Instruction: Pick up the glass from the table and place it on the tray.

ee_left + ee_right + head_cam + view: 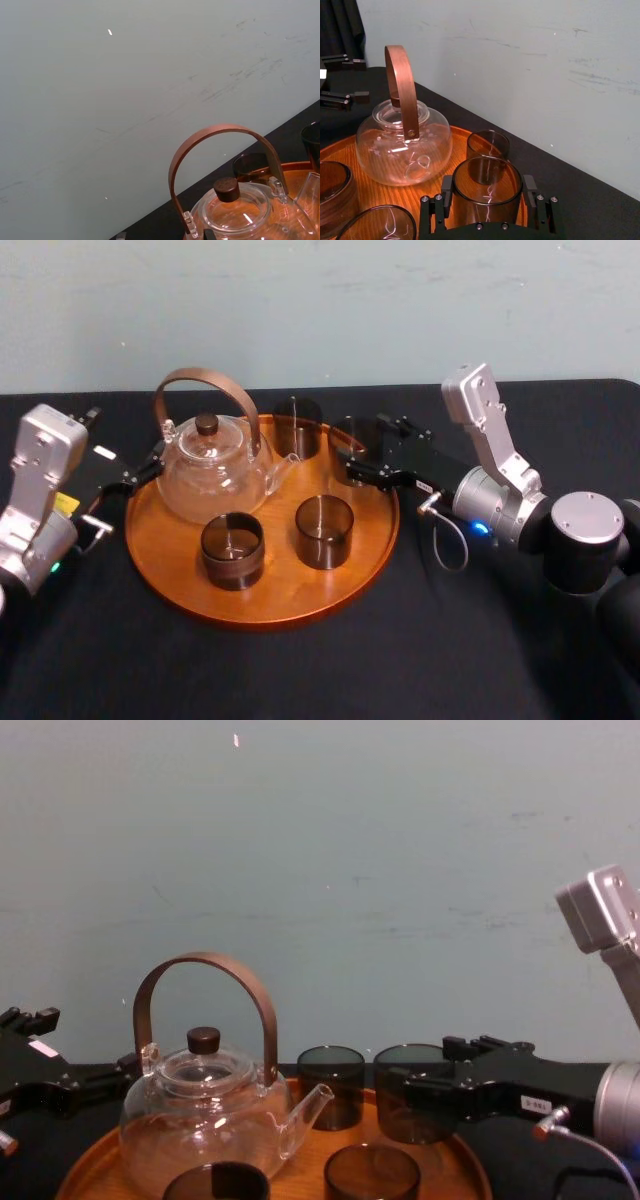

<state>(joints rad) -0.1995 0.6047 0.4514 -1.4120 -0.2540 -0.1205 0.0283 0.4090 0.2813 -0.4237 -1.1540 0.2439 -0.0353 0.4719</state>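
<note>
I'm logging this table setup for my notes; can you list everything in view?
table: one, matte black, under everything
tray: one, orange-brown wood, table's middle
teapot: one, clear glass with brown handle, tray's left half
standing glasses: three, smoky, on tray: front left, front right, back
held glass: one, smoky, tray's right edge
wall: one, pale green, behind table
left hand: one, black, open, beside teapot
right hand: one, black, shut on held glass

- Soft, even light fell from above, and the pale wall (350,300) was evenly lit.
- Small white glints sat on the glass teapot (405,145).
- The tray (300,595) carried a dull sheen, with faint shadows beneath the glasses (323,531).
- The matte table (400,660) was dark.
</note>
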